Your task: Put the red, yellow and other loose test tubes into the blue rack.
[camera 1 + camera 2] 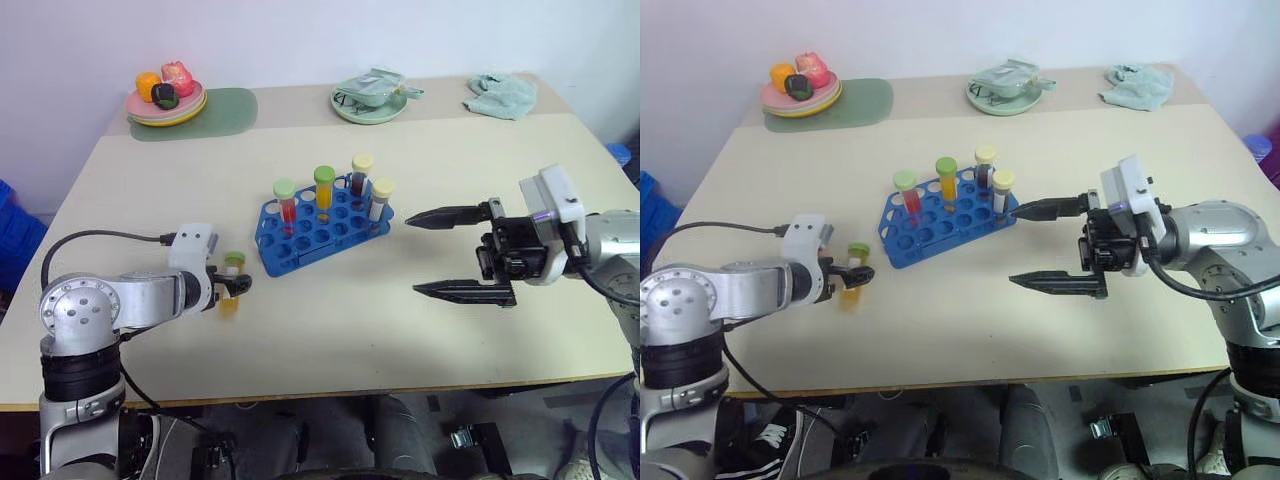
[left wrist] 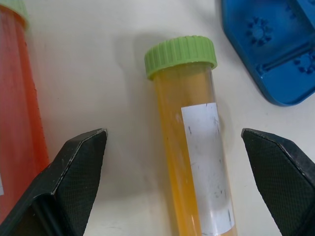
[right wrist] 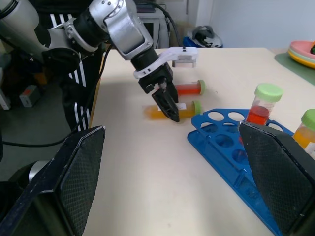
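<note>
Blue plastic marks the landmark here: the blue rack (image 1: pixel 322 225) sits mid-table on the cream tabletop (image 1: pixel 400 330), angled, with four capped tubes standing upright in its holes: a red tube (image 1: pixel 287 205) with a green cap, a yellow-orange tube (image 1: pixel 324 192) with a green cap, and two pale-capped tubes (image 1: pixel 369 190) at the rack's far right end.

Left of the rack, near its left corner, the left gripper (image 1: pixel 233 287) reaches out from a bent, low-slung arm, angled forward and down toward the table. Its jaws stand wide apart, straddling a loose yellow-orange tube (image 2: pixel 194 147) that lies flat on the table, green cap pointing toward the rack; the black fingers (image 2: pixel 74 177) flank the tube on both sides without touching it. A second loose tube (image 3: pixel 188 88) with red-orange liquid and a green cap lies flat just beside the first, on the side farther from the rack's near corner in the right wrist view.

Right of the rack, the right gripper (image 1: pixel 452 253) hangs above the table, its forearm coming in from the right and the fingers pointing roughly level toward the rack. Its jaws are spread wide and hold nothing; the upper fingertip sits near the rack's right end, apart from it.
</note>
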